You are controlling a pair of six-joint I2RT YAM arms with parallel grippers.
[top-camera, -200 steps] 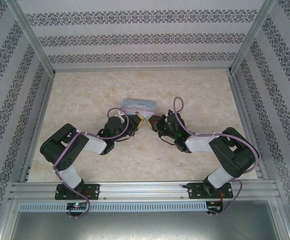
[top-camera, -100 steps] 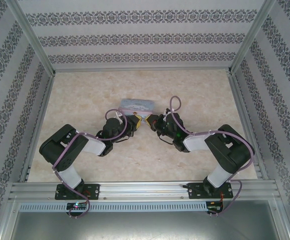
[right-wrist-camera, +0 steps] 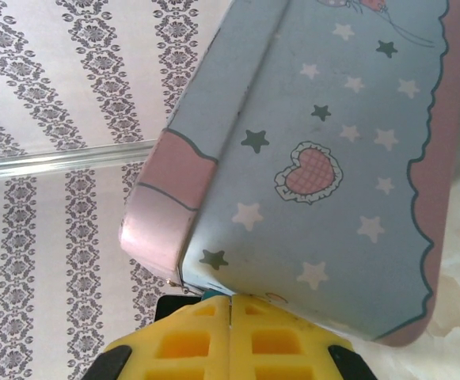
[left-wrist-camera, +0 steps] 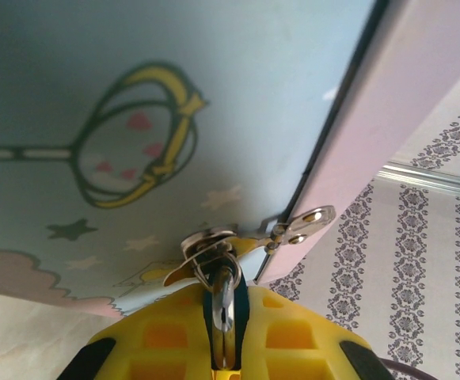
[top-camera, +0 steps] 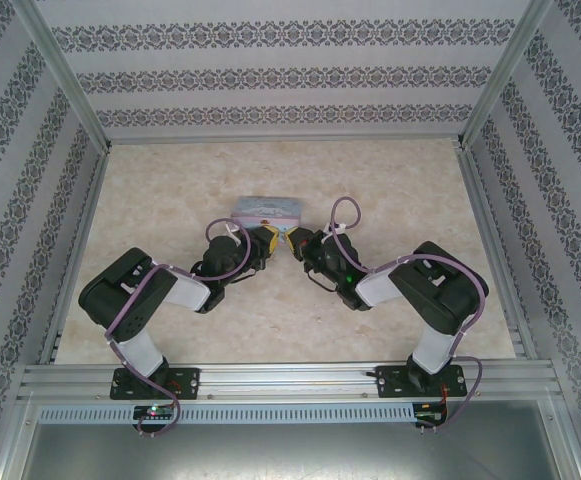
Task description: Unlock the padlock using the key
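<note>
Padlock (left-wrist-camera: 240, 294) handling decides this moment. The small metal body hangs from the hasp (left-wrist-camera: 207, 242) on the front edge of the tin (left-wrist-camera: 214, 95), and the left gripper (left-wrist-camera: 223, 321) has its yellow pads pinched on it from below. A bright metal strip runs up the seam between the pads toward the hasp; whether that is shackle or key I cannot tell.

From above, the tin sits mid-counter (top-camera: 170, 190), just beyond both grippers, which meet at its near side. The right gripper (right-wrist-camera: 231, 313) sits at the tin's lower corner, pads pressed together with no gap showing. A sliver as thin as the key could be hidden between them, but I cannot see it there.

The padlock looks light, hard and smooth. It would likely swing on the hasp and twist away from any push, so the flat sides of the body are the place to hold it, leaving the keyhole end uncovered. The key should be stiff but thin and slippery. It is best gripped flat across its head so it can be turned without rolling between the pads.

The tin looks light too, and may slide on the counter under a sideways push, so the left hold has to brace it as well.
</note>
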